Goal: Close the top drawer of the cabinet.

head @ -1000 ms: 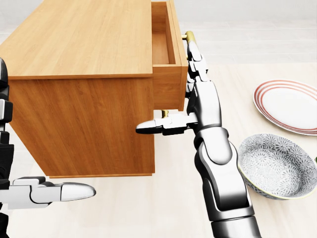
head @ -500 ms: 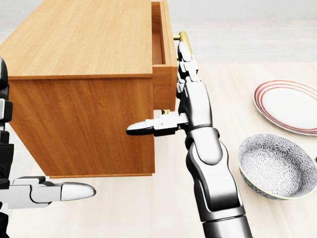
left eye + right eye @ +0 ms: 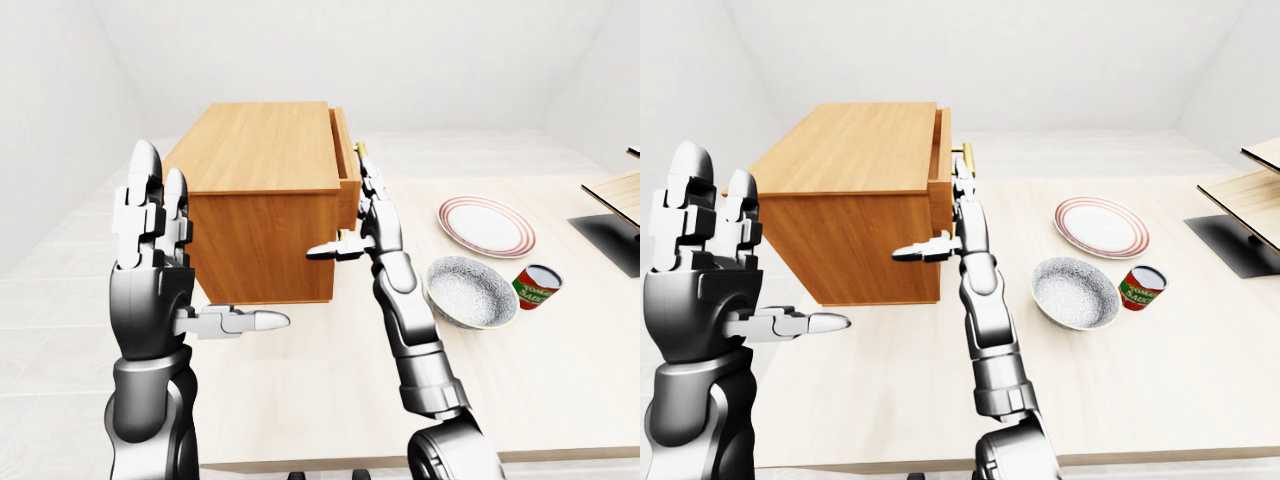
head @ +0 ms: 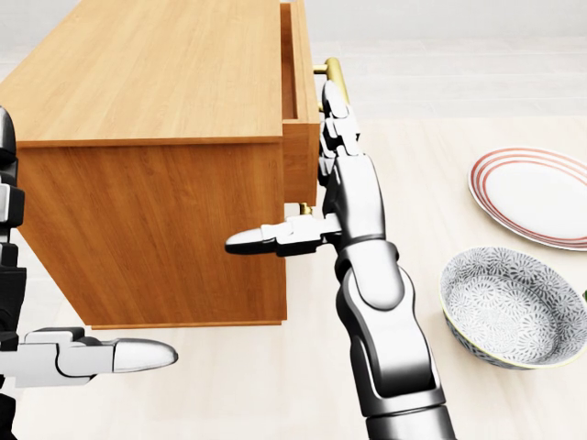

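Note:
A wooden cabinet [image 4: 147,82] stands on the table, filling the upper left of the head view. Its top drawer [image 4: 300,147] sticks out a little to the right, with a narrow gap of its inside showing. A brass handle [image 4: 332,68] is on the drawer's face. My right hand [image 4: 337,156] is open, its fingers [image 4: 336,115] flat against the drawer face just below the handle, thumb pointing left. My left hand [image 3: 165,260] is open and empty, raised at the left beside the cabinet and apart from it.
A red-rimmed plate [image 4: 537,197] and a patterned bowl [image 4: 504,307] lie on the table to the right of my right arm. A red can [image 3: 536,287] stands beyond the bowl. A dark stand with wooden boards [image 3: 615,215] is at the far right. A lower brass handle [image 4: 304,209] shows behind my thumb.
The top drawer has slid left into the cabinet, with my right hand moving left against its face. The gap is narrower. My left hand has not moved.

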Robot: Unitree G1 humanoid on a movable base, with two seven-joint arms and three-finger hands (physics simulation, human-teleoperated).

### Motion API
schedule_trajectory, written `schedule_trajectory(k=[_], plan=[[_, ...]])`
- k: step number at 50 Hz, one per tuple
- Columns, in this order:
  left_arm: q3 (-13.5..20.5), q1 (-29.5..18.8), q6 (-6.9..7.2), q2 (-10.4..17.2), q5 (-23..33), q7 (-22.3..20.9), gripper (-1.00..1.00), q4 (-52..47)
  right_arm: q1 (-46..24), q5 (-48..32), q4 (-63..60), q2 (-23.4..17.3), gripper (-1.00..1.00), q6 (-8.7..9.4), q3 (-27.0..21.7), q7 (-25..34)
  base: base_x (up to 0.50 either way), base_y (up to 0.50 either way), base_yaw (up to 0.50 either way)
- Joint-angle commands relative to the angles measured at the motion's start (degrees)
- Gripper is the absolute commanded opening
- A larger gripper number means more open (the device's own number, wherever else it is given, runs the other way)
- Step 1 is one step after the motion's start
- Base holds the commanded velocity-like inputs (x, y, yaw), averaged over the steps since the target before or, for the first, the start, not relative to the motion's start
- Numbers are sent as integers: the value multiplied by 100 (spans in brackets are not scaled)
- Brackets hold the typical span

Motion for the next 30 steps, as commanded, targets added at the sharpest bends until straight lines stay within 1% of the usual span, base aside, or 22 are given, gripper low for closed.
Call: schedule_trajectory(k=[1,16,18,21,30], plan=[[-13,0,0,-4,3,-7,100,-36,78,278,89,246,100,0,1274,354,0,0,0],[-6,-24,0,-3,-3,-6,100,0,-88,196,266,409,100,0,1317,447,0,0,0],[40,-28,0,-19,-52,-4,100,16,0,154,110,470,100,0,1441,482,0,0,0],[1,-28,0,-6,-32,2,100,0,-104,123,364,520,100,0,1432,500,0,0,0],[27,-11,0,-2,-64,-7,100,39,-234,52,494,712,100,0,1494,559,0,0,0]])
